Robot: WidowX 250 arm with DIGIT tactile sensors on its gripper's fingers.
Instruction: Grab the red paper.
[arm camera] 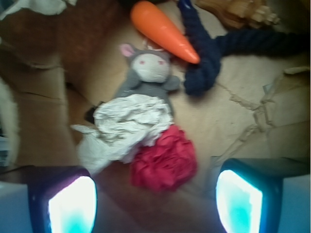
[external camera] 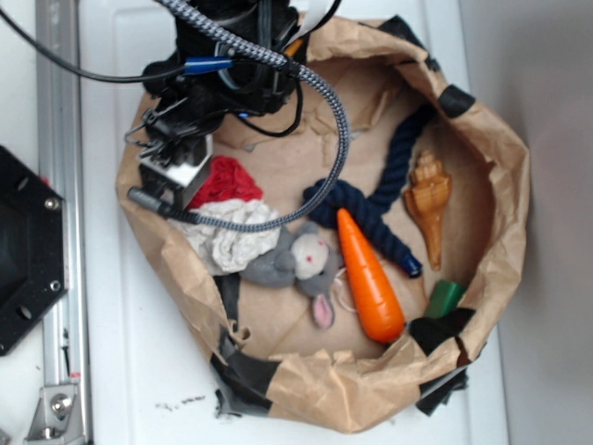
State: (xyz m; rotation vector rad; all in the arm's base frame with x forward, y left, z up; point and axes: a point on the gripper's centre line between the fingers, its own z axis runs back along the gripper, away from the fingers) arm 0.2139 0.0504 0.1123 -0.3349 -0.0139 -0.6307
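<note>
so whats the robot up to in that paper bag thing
The WidowX arm is reaching into a brown paper bag of toys, going for the red paper. Its gripper hangs just above the red wad with the jaws open on either side, nothing held yet. The red paper lies against a white paper wad, with a grey plush mouse and an orange toy carrot beyond.

Gripper (arm camera: 155, 199) open over red paper (arm camera: 164, 162); white paper (arm camera: 127, 127) touches its far-left side, bare bag floor (arm camera: 233, 131) right.
</note>
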